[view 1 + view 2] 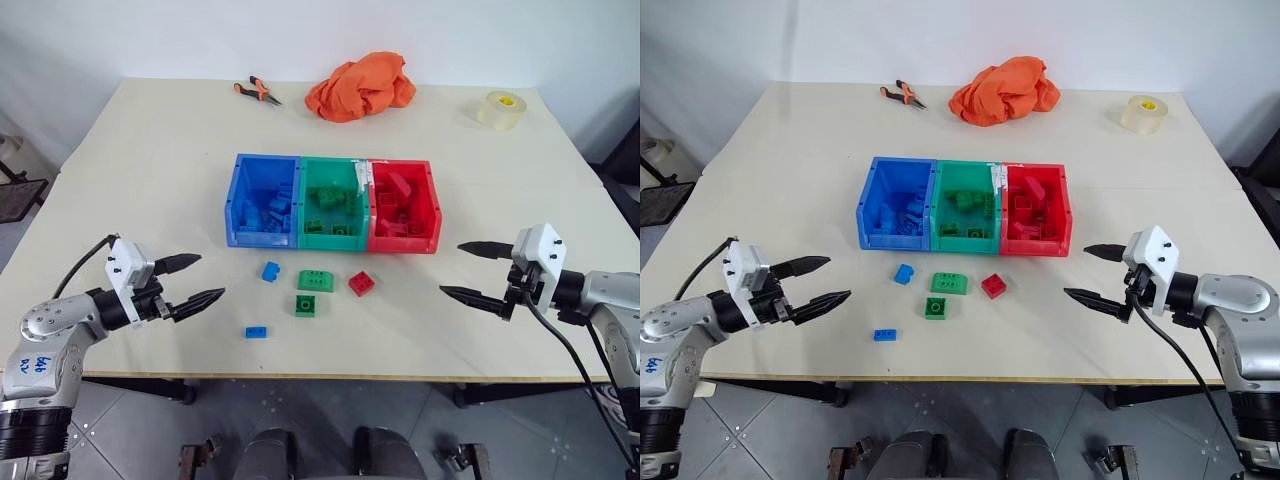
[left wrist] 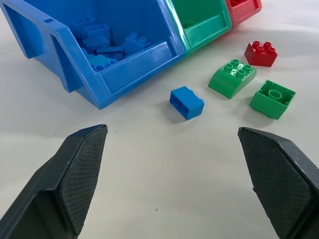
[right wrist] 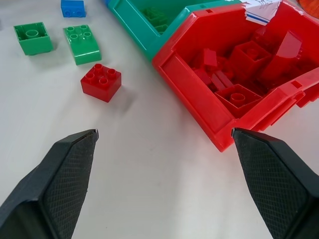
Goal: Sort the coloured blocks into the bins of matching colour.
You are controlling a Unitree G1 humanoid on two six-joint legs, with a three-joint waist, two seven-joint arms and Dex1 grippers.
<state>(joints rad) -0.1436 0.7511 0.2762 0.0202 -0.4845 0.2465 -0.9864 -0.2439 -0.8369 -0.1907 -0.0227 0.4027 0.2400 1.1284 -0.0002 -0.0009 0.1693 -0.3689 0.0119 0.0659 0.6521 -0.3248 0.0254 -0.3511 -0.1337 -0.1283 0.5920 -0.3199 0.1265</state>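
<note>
Three joined bins sit mid-table: blue, green and red, each holding bricks of its own colour. In front of them on the table lie a blue brick, a smaller blue brick, a curved green brick, a square green brick and a red brick. My left gripper hovers open at the front left, pointing toward the bricks. At the front right my right gripper is open too, pointing at them from the other side. Neither holds anything.
At the table's far side lie orange-handled pliers, a crumpled orange cloth and a roll of tape. The table's front edge runs just below both grippers.
</note>
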